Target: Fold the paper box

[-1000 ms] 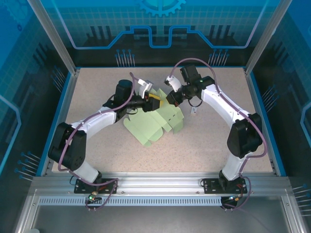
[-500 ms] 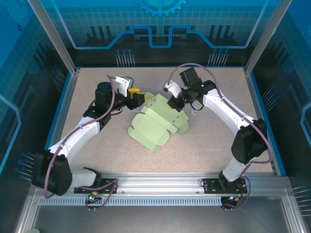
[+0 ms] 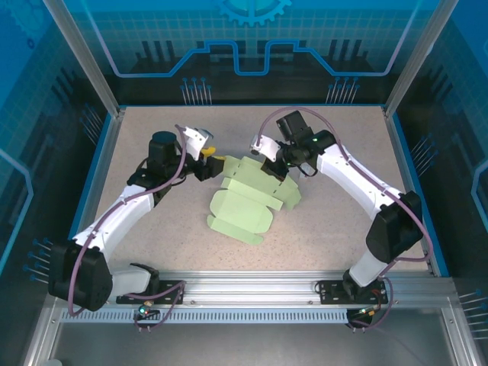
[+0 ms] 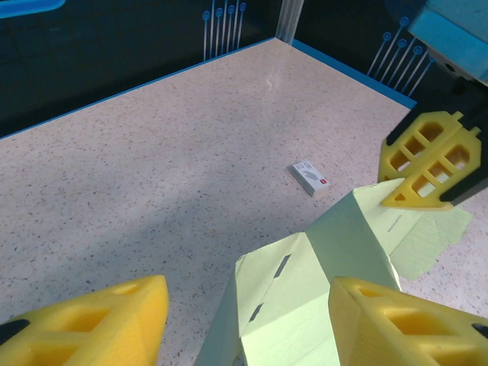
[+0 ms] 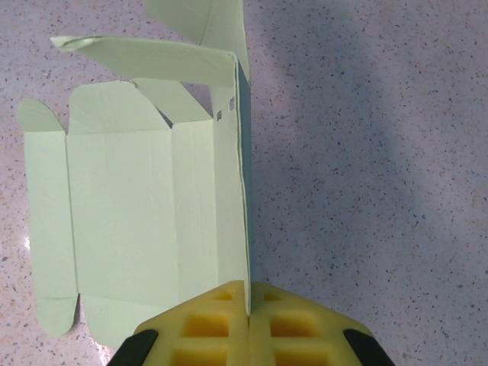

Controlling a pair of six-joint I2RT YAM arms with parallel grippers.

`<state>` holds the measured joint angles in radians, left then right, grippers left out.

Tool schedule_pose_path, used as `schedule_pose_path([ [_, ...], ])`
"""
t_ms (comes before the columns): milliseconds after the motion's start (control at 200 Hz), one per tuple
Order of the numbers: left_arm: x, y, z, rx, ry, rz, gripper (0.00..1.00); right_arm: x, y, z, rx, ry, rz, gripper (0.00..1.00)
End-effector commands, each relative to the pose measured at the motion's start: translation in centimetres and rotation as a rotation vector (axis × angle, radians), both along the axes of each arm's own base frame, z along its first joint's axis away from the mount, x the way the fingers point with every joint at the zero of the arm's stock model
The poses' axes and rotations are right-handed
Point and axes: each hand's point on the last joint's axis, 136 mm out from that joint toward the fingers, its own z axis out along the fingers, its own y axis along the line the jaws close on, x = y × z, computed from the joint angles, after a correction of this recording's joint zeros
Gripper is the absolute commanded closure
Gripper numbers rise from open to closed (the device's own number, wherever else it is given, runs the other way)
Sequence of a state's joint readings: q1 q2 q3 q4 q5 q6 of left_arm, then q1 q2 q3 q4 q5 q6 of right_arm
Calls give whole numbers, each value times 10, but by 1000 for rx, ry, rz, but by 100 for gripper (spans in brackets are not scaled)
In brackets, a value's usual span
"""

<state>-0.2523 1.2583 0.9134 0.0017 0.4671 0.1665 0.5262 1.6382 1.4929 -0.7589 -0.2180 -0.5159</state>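
The left gripper (image 4: 248, 293) is spread, its yellow fingers (image 4: 99, 324) on either side of a raised fold of the paper box (image 4: 305, 297); whether they touch it I cannot tell. Just beyond, the right gripper (image 5: 248, 293) is pressed together on the top edge of an upright panel, the rest of the sheet hanging folded from it above the speckled tabletop (image 3: 343, 221). Farther past the left gripper lies a small white tag (image 4: 309, 177).

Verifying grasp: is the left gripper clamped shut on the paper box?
No, in the left wrist view the left gripper has its yellow fingers wide apart, the paper box between them.
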Motion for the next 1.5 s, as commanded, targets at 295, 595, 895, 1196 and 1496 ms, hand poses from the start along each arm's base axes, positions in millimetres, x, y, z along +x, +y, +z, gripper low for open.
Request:
schedule_pose_path([
  [295,-9,5,6,69,-89,-28,40,-14,-1,17,19,-29,40,100],
  [595,-10,-2,-23,174,-31,-138,38,-23,0,22,26,-24,86,100],
  [895,-6,-19,-23,118,9,-233,41,-28,-1,26,27,-26,104,100],
  [1196,-10,-32,-22,91,75,-346,55,-30,-1,28,23,-27,121,100],
  [1496,-12,-35,-23,88,105,-387,63,-31,-2,32,20,-23,129,100],
])
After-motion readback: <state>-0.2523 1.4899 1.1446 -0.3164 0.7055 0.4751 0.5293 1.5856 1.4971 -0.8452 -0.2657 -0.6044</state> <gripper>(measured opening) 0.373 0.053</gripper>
